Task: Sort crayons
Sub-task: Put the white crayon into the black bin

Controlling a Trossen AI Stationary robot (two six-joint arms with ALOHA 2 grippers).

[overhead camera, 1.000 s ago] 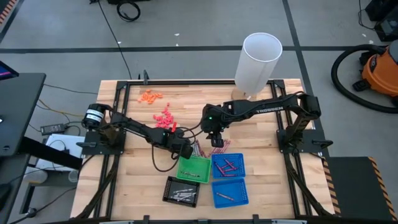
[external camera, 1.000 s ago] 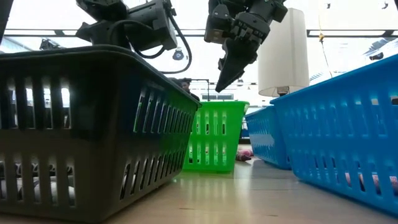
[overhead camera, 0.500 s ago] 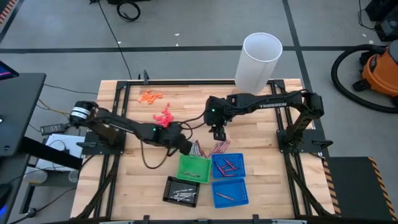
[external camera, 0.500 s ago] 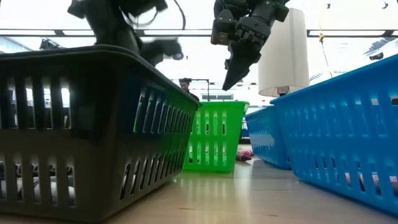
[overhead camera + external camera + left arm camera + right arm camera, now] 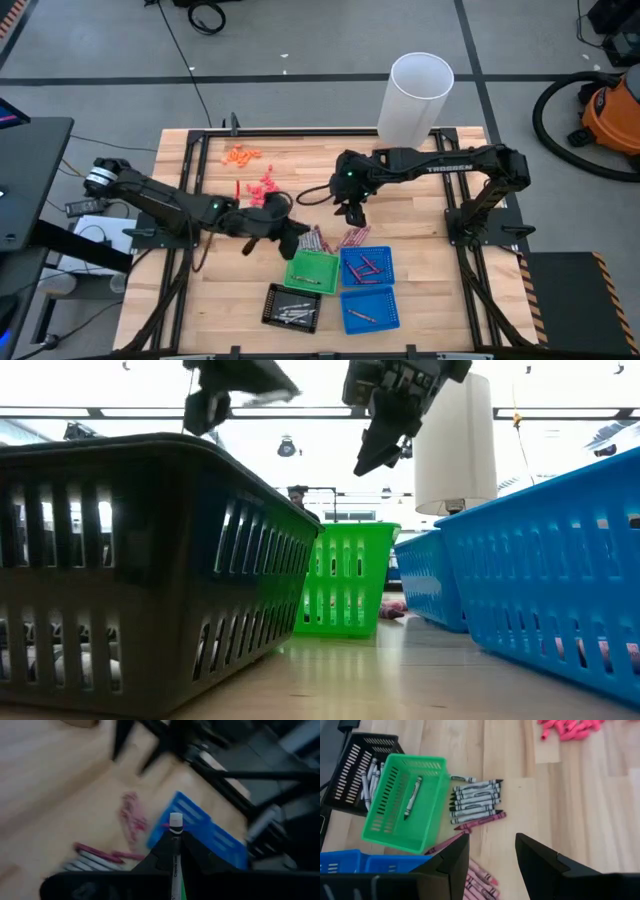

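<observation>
Left gripper [image 5: 297, 240] is seen high over the table, just beside the far edge of the green basket [image 5: 312, 271]. In the left wrist view its fingers are pressed together on a single crayon [image 5: 175, 851] with a pale tip, which stands out between them.

Right gripper [image 5: 490, 851] is held above the table's middle, away from the baskets. Its fingers [image 5: 451, 865] are spread apart; nothing is seen between them.

Loose crayons: a row of grey-silver crayons [image 5: 475, 800] is laid side by side on the wood just beside the green basket, with one dark red crayon [image 5: 480, 821] at the row's end. More dark red crayons [image 5: 479, 881] are scattered near the blue baskets.

Sorted crayons: one grey crayon [image 5: 412, 797] is lying in the green basket. Several grey ones are seen in the black basket [image 5: 292, 306]. Dark red crayons are seen in the far blue basket [image 5: 367, 266], and at least one in the near blue basket [image 5: 368, 310].

A cluster of coral-pink bits [image 5: 266, 188] and a cluster of small orange bits [image 5: 241, 155] are found on the far left part of the table, well apart from the baskets. A white cylinder [image 5: 415, 98] is standing at the table's far edge.
</observation>
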